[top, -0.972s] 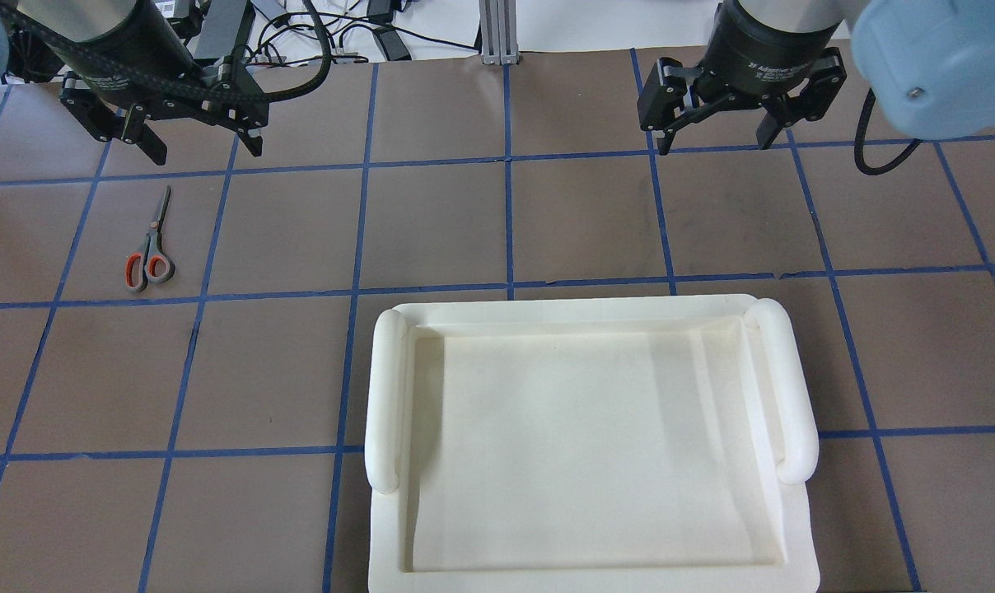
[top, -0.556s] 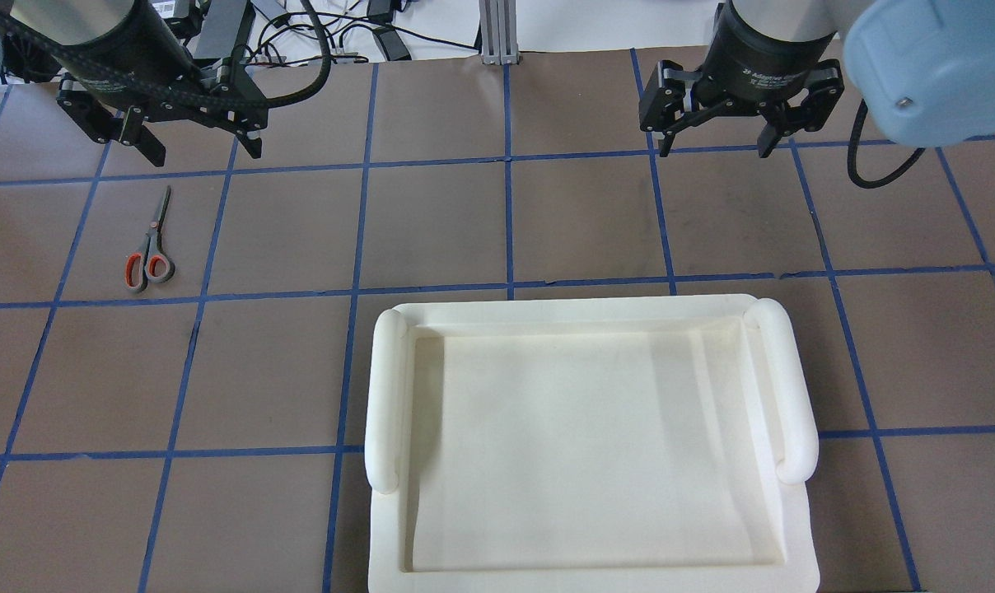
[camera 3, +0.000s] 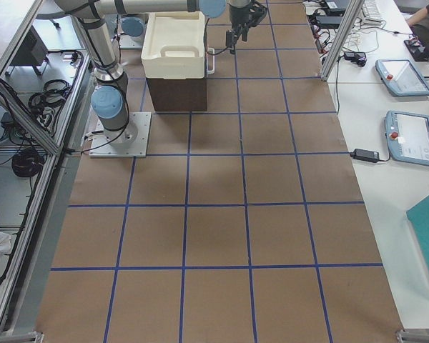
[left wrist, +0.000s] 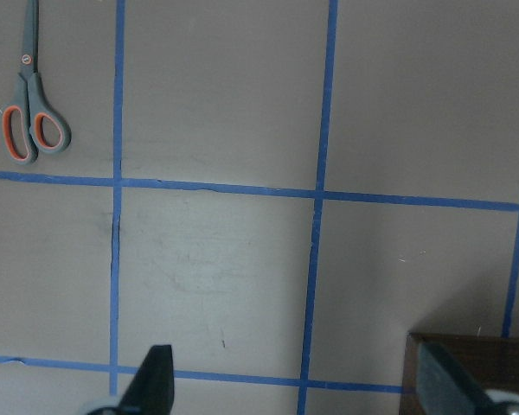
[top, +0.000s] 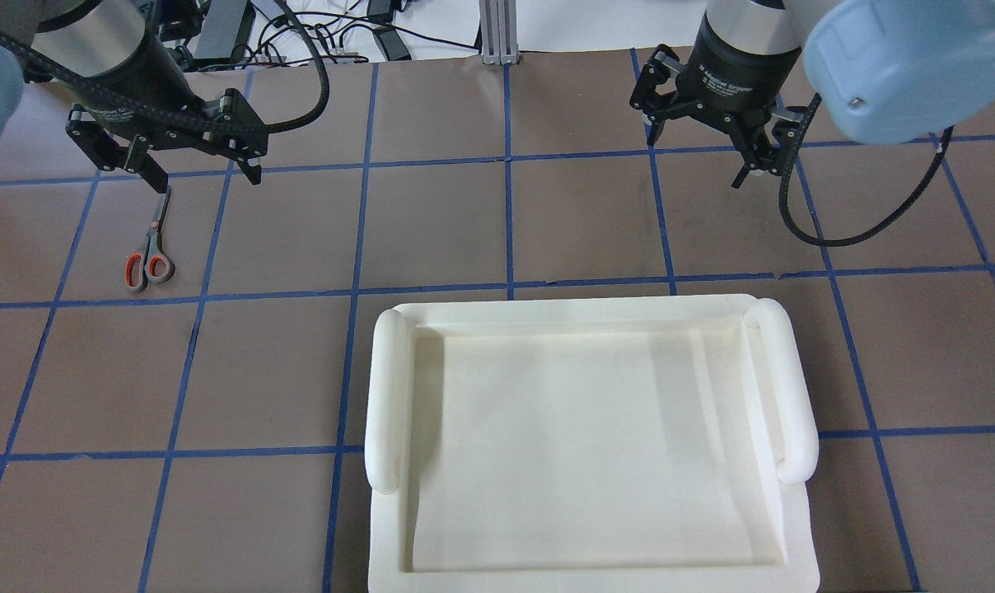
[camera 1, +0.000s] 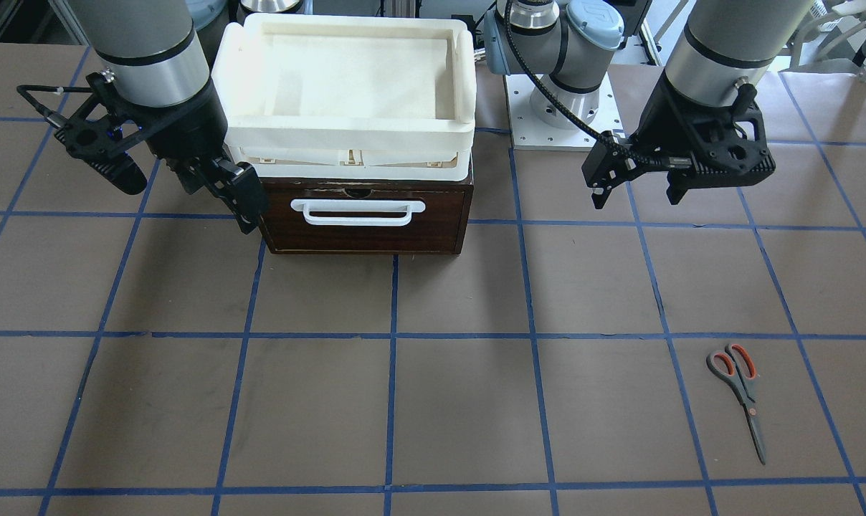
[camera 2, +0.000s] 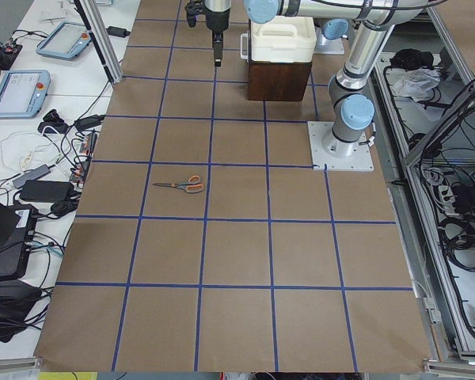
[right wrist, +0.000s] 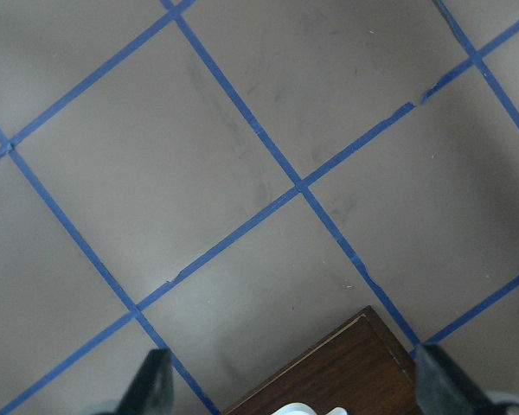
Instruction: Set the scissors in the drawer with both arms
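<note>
The scissors (top: pixel 151 247) lie flat on the brown table on my left side, blades pointing away from me. They also show in the front view (camera 1: pixel 741 398) and the left wrist view (left wrist: pixel 30 112). My left gripper (top: pixel 205 175) is open and empty, raised above the table nearer to me than the scissors' handles. The dark brown drawer (camera 1: pixel 365 215) is shut, and its white bar handle (camera 1: pixel 358 211) faces away from me. My right gripper (camera 1: pixel 186 193) is open and empty beside the drawer's front corner. It also shows in the overhead view (top: pixel 695 156).
A cream-white plastic tray (camera 1: pixel 469 86) sits on top of the drawer box and hides it from overhead (top: pixel 386 395). Blue tape lines grid the table. Cables and tablets lie beyond the far edge (camera 2: pixel 32 87).
My left gripper has moved slightly. My right gripper has turned about its wrist and shifted slightly left. The scissors have not moved.
</note>
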`<state>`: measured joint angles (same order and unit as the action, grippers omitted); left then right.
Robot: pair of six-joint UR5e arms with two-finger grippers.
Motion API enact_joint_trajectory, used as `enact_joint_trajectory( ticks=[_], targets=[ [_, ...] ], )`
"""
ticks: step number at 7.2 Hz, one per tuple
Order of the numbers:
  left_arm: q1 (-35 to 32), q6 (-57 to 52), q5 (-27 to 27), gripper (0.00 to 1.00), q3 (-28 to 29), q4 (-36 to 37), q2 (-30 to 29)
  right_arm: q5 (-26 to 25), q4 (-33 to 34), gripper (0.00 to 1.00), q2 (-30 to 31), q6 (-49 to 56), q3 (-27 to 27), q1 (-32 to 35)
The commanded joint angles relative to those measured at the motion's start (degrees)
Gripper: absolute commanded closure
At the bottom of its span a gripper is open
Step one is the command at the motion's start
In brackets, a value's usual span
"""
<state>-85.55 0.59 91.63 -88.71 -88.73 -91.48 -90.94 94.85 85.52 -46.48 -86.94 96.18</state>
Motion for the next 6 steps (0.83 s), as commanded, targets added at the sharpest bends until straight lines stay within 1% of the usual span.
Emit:
enact_joint_trajectory(
  ticks=[1, 2, 4, 5, 6],
  targets=[
    [4.14, -0.06, -0.05, 0.0, -1.9, 1.54, -3.6, -0.12, 1.29, 0.0, -2.36, -14.72, 0.11, 4.34],
    [6.34, -1.45, 0.21, 0.0, -1.99, 2.76, -6.14, -0.21, 2.6, 0.0, -4.11, -18.87, 0.02, 5.93],
    [9.51, -4.54, 0.3, 0.0, -2.08, 9.5, -11.94, -2.31, 2.71, 0.0, -7.28, -30.98, 0.11, 10.23],
    [11.09, -5.24, 0.04, 0.0, -1.99, 12.41, -15.1, -3.88, 2.71, 0.0, -8.69, -34.43, 0.11, 11.91],
    [12.85, -8.81, 0.21, 0.0, -1.91, 14.96, -17.83, -3.9, 2.71, 0.0, -10.01, -37.68, 0.02, 12.8]
  ],
)
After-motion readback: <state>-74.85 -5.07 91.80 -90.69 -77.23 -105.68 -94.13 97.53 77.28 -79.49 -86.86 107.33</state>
